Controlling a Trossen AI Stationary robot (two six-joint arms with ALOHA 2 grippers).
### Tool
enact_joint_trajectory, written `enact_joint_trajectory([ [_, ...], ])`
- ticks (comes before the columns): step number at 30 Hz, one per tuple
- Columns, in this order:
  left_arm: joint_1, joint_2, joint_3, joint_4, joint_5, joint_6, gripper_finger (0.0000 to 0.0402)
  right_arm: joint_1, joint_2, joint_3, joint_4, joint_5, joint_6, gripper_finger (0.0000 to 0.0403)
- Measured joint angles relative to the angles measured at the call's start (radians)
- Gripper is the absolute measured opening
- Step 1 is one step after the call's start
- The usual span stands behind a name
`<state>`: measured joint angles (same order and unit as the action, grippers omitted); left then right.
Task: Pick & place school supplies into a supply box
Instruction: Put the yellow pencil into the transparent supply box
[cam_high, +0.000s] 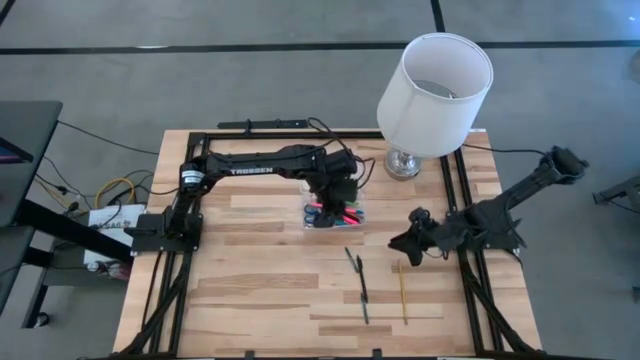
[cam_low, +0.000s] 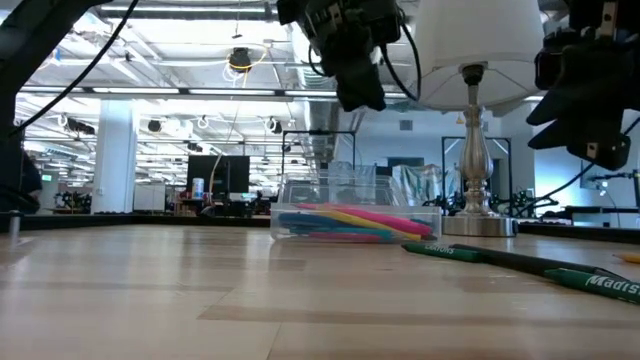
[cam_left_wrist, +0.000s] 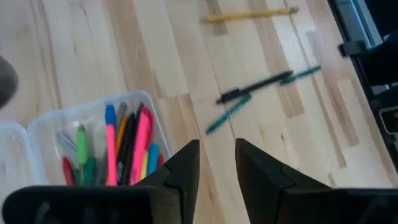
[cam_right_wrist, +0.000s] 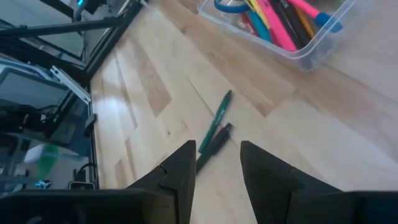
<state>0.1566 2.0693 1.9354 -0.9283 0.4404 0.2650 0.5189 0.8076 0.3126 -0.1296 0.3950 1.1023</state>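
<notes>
1. Left gripper (cam_left_wrist: 216, 163), dark fingers apart and empty, hangs above the clear plastic supply box (cam_high: 334, 213) mid-table, full of bright pens.
2. Two slim green pens (cam_high: 352, 260), a black pen (cam_high: 362, 293) and yellow pencil (cam_high: 403, 291) lie toward the wooden table's (cam_high: 260, 290) front edge.
3. Right gripper (cam_right_wrist: 216, 168), fingers apart, holds nothing.

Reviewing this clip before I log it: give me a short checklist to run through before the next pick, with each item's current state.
1. Supply box open to receive: ok, no lid over it in the left wrist view.
2. Items left on the table: not ok, two green pens, black pen and yellow pencil remain out.
3. Left gripper empty: ok, open above the box, nothing between its fingers.
4. Right gripper ready: ok, open and empty above the pens.
5. Pens separable: cannot tell, green and black lie close together.
6. Lamp clear of the arms: ok.
</notes>
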Motion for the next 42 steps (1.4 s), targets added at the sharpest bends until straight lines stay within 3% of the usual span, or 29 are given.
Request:
enact_joint_trajectory([
  [15,0.007,-0.019,0.0,0.078,-0.056,0.023,0.0095,0.089,0.118,0.0,0.066,0.052,0.134,0.0118],
  [21,0.007,-0.035,0.0,0.038,0.005,0.059,0.0095,0.14,0.128,0.058,0.089,0.086,0.115,0.0118],
  [27,0.007,-0.133,0.0,-0.003,0.035,0.097,0.0095,0.199,0.189,0.14,0.079,0.187,0.065,0.0118],
  [32,0.009,-0.272,-0.029,0.028,0.019,0.1,0.0095,0.246,0.274,0.182,-0.025,0.191,0.223,0.0118],
  [37,-0.005,-0.488,-0.223,0.212,-0.054,0.03,0.0095,0.301,0.367,0.259,-0.212,0.19,0.422,0.0118],
  [42,-0.064,-0.754,-0.581,0.559,-0.356,-0.106,0.0095,0.335,0.463,0.385,-0.458,0.163,0.644,0.0118],
])
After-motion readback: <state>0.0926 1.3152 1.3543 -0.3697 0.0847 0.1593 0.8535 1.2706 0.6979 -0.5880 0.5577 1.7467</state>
